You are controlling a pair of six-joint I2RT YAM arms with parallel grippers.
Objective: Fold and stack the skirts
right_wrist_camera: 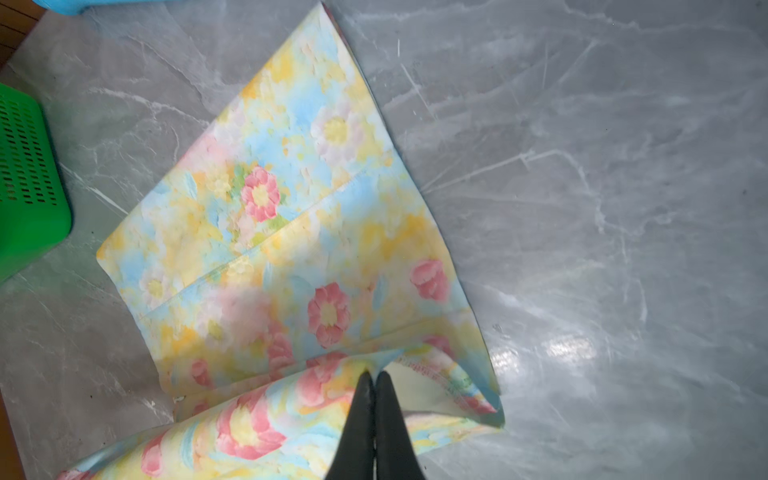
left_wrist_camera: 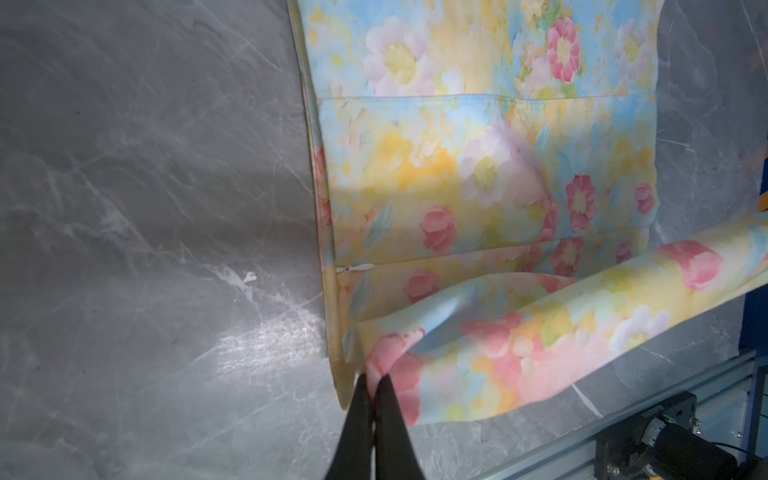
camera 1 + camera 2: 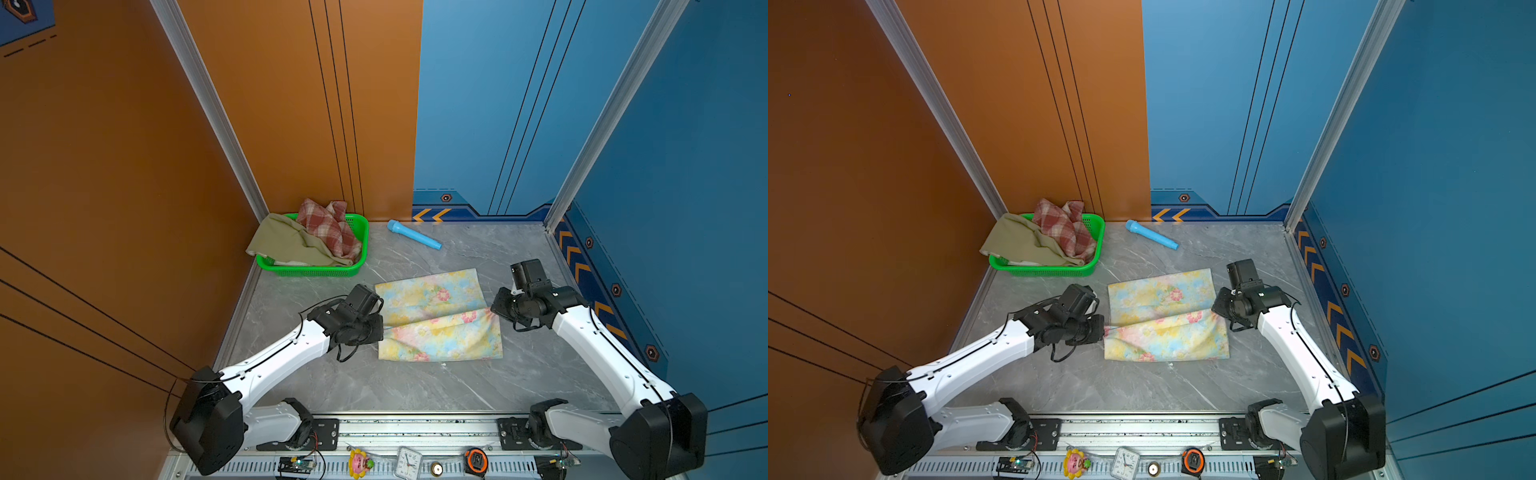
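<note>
1. At far left, a green plastic mesh basket [image 3: 316, 272] is seen in the table's back corner. A plain olive-green cloth skirt [image 3: 286, 243] is draped over its rim and a red-and-cream plaid cloth skirt [image 3: 332, 226] is bunched inside. Both are judged to be awaiting their turn, neither yet folded.
2. The left gripper [image 2: 375, 378] is seen pinched tight on one end of a lifted edge of cloth, which is gathered to a point between the black jaws.
3. A light-blue plastic tube [image 3: 413, 235] is left lying at the back of the grey marble-patterned table [image 3: 415, 386], well apart from the work and apparently no part of it.
4. A pastel blue-and-yellow cloth skirt with pink flowers [image 3: 436, 299] is spread mid-table between the two arms. Its far part is laid flat, while the near part is raised as a loose flap over the middle. A fold in half is judged to be under way.
5. The right gripper [image 1: 375, 376] is clamped on the opposite end of the same lifted edge, stitched hem showing beside the jaws. Both ends are held at once, presumably so the flap can be laid down square and unwrinkled.
</note>
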